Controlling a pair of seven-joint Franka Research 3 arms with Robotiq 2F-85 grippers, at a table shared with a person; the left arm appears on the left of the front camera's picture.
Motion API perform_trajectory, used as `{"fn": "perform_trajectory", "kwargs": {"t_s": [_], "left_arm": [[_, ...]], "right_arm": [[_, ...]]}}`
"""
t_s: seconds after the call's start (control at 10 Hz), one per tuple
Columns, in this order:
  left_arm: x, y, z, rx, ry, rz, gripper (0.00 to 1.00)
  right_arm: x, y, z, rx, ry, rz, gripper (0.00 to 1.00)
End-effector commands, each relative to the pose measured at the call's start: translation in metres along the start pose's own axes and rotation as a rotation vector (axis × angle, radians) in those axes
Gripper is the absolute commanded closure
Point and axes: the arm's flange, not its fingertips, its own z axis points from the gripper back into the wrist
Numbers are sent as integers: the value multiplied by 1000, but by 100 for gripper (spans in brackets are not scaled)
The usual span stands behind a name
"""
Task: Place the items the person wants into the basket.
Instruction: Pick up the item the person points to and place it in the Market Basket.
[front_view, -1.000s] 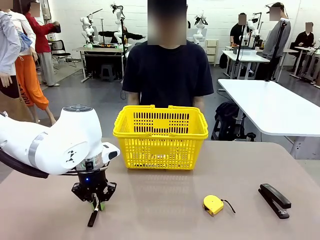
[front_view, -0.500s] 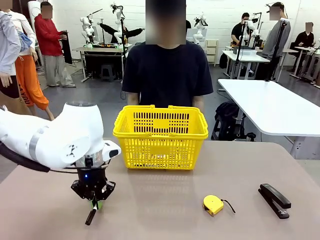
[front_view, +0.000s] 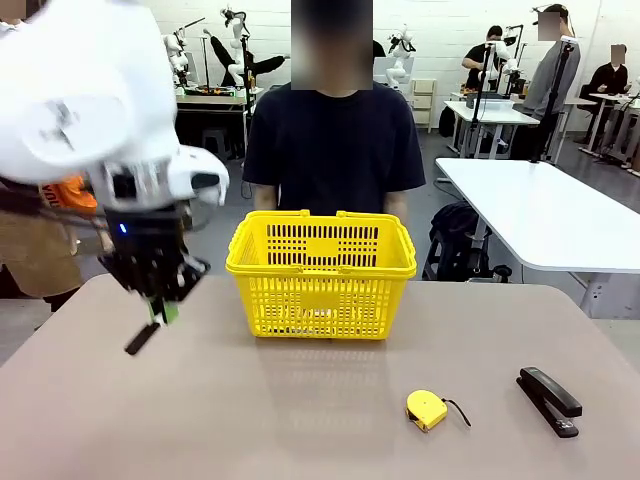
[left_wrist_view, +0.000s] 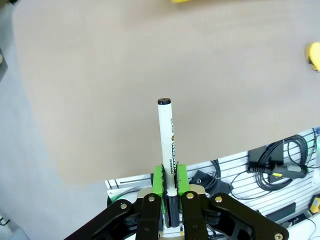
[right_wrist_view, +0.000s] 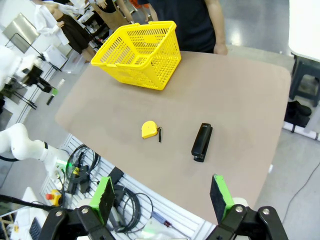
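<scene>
Marker (front_view: 143, 337) is clamped in the left hand (front_view: 165, 310), raised off the counter (front_view: 320, 410), long axis tilted down-left. Basket (front_view: 321, 272) lies to its right, near. Right hand (right_wrist_view: 162, 197) gapes empty, farther away.

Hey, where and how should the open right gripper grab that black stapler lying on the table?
Grip the stapler mid-body across its narrow width, coming straight down from above with the right gripper. It lies flat and long on the table, with bare space along both long sides.
</scene>
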Motion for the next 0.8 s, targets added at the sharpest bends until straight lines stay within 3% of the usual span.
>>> {"fn": "perform_trajectory", "kwargs": {"t_s": [0.0, 0.7], "left_arm": [[-3, 4, 15, 6, -40, -6, 100], [-6, 1, 24, -3, -30, 2, 100]], "right_arm": [[0, -1, -1, 22, -8, 13, 0], [0, -1, -1, 22, -8, 13, 0]]}}
